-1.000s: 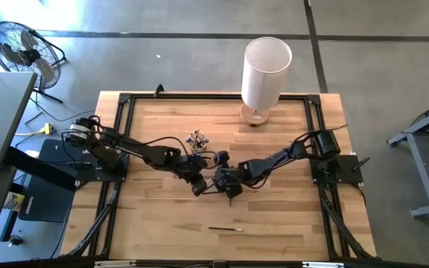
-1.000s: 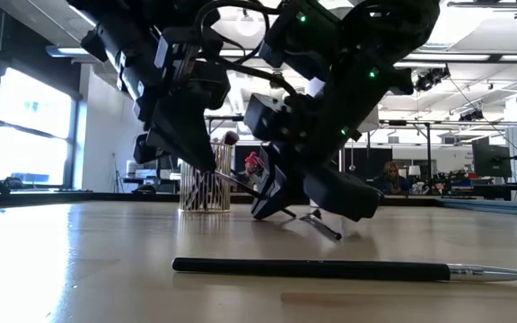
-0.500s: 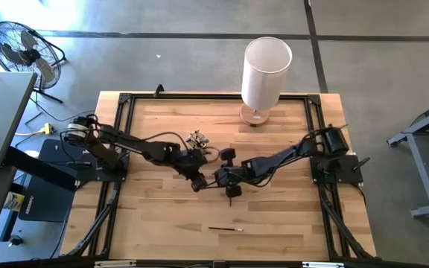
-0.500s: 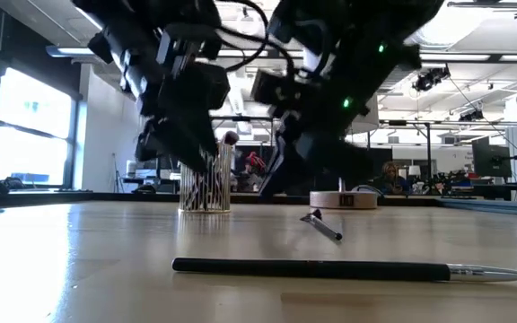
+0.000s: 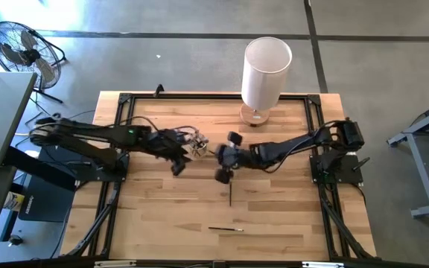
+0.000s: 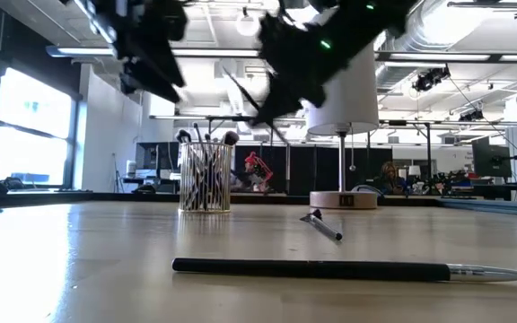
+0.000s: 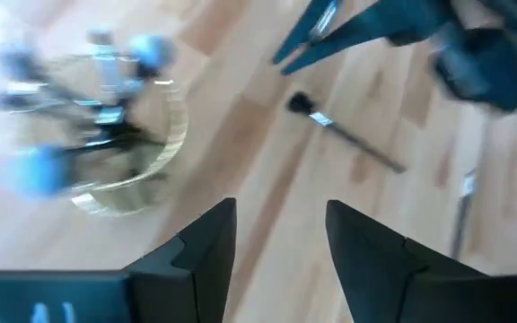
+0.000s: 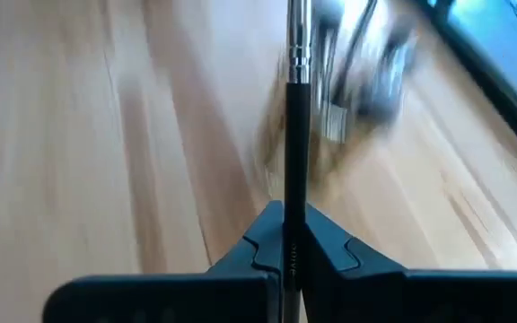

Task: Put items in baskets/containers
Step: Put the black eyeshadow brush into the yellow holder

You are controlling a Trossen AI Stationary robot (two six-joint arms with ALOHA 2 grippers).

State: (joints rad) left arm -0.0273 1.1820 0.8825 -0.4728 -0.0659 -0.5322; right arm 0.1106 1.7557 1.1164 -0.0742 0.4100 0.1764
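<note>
A gold wire cup (image 5: pixel 194 141) holding several brushes stands mid-table; it also shows in the low view (image 6: pixel 205 175) and the left wrist view (image 7: pixel 124 135). My right gripper (image 5: pixel 223 176) hovers just right of the cup, shut on a dark-handled brush (image 8: pixel 293 135). My left gripper (image 5: pixel 176 169) is open and empty above the table, near-left of the cup. One brush (image 5: pixel 230 195) lies flat on the table near my right gripper. Another brush (image 5: pixel 226 228) lies flat nearer the front edge. My right gripper pinches the brush's dark handle (image 8: pixel 287 208) between its two fingers. The handle runs on past the fingertips in line with the fingers, with its silver ferrule (image 8: pixel 298 49) at the far end. The brush is lifted clear of the table, pointing toward the cup (image 8: pixel 357 72).
A tall white cylinder (image 5: pixel 265 74) on a wooden base stands at the table's far edge. A black frame (image 5: pixel 125 100) runs round the tabletop. In the low view the front brush (image 6: pixel 312 266) lies across the foreground and the smaller one (image 6: pixel 321 224) lies behind it.
Both grippers have risen from low over the table. My right gripper has gone up and toward the far edge and the cup, carrying a brush clear of the table. My left gripper has gone up and toward the table's left edge. The two brushes on the table have stayed put.
</note>
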